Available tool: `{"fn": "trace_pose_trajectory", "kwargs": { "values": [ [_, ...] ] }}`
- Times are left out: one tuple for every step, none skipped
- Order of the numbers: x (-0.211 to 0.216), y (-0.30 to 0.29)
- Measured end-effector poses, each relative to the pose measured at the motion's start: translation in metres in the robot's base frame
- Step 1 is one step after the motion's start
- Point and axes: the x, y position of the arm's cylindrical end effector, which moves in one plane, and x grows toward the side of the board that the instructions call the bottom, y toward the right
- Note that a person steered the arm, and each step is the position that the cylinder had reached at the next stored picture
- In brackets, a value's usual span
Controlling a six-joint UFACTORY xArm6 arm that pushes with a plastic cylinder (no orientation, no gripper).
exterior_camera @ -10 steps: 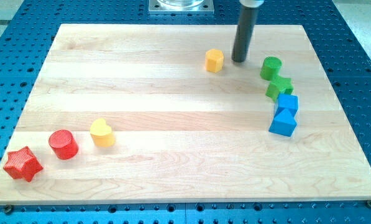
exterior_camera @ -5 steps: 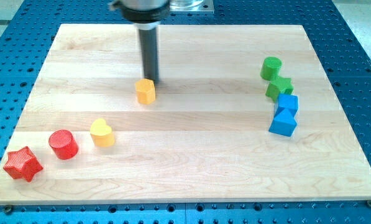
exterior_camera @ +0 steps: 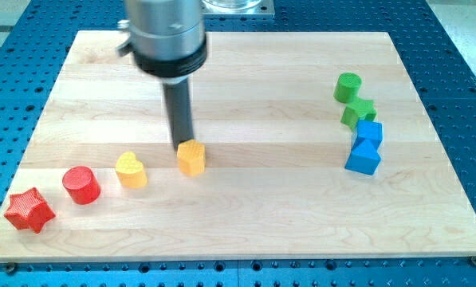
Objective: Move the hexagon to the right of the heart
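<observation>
The yellow hexagon (exterior_camera: 191,157) now sits in the lower-left-centre of the frame, just right of the yellow heart (exterior_camera: 131,170), after travelling down and left from the upper middle of the wooden board (exterior_camera: 245,211) over the last second. The tip (exterior_camera: 182,145) touches the hexagon's upper-left edge, having followed it down. The rod has no fingers, so it grasps nothing; it only pushes. The task looks essentially met, with a small gap left between hexagon and heart. The red cylinder (exterior_camera: 81,185), red star (exterior_camera: 29,210) and the green and blue blocks have not moved.
</observation>
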Motion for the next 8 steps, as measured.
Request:
{"fn": "trace_pose_trajectory", "kwargs": {
  "values": [
    [-0.031, 0.053],
    [-0.014, 0.058],
    [0.013, 0.058],
    [0.039, 0.058],
    [0.001, 0.077],
    [-0.013, 0.051],
    [0.011, 0.041],
    [0.024, 0.035]
  ]
}}
